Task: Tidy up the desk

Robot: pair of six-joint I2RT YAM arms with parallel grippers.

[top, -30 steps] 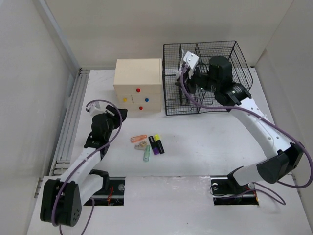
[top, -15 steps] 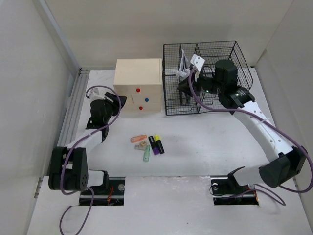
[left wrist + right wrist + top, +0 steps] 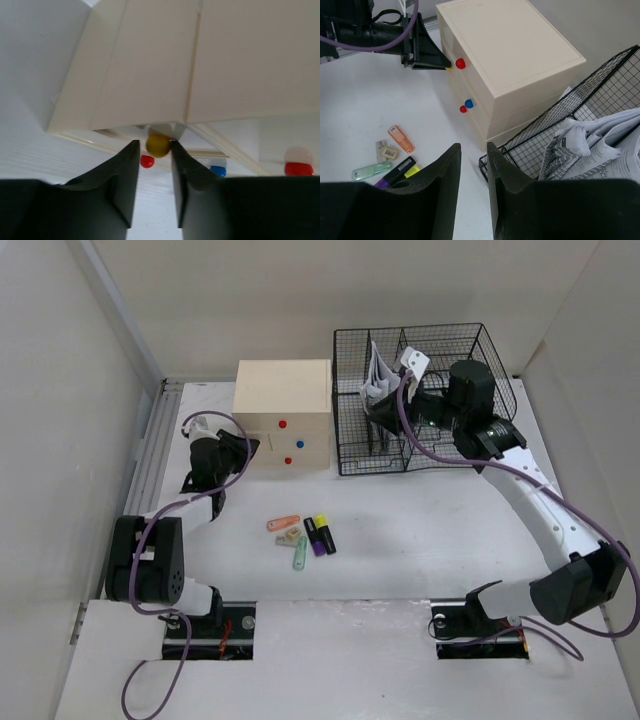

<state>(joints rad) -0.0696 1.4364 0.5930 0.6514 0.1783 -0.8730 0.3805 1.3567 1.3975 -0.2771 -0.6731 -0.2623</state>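
Note:
The desk [image 3: 420, 530] is a white tabletop. On it lie an orange USB stick [image 3: 283, 523], a yellow and a purple highlighter [image 3: 320, 534], a green stick [image 3: 299, 556] and a small tan piece [image 3: 290, 536]. My left gripper [image 3: 245, 447] is at the front of the cream drawer box [image 3: 283, 390]. In the left wrist view its jaws [image 3: 155, 142] are closed around the yellow knob [image 3: 158, 144]. My right gripper [image 3: 380, 412] hangs over the black wire mesh rack [image 3: 480, 340]. Its jaws [image 3: 473, 145] are empty, with only a narrow gap.
Folded papers [image 3: 378, 375] stand in the rack's left compartment and also show in the right wrist view [image 3: 600, 145]. The box carries red [image 3: 460, 63], blue [image 3: 469, 103] and red [image 3: 463, 109] knobs. A metal rail [image 3: 150, 470] runs along the left side.
My left arm has stretched forward and brought its gripper onto the yellow knob. My right gripper has kept almost still over the rack's left compartment, where the papers stay.

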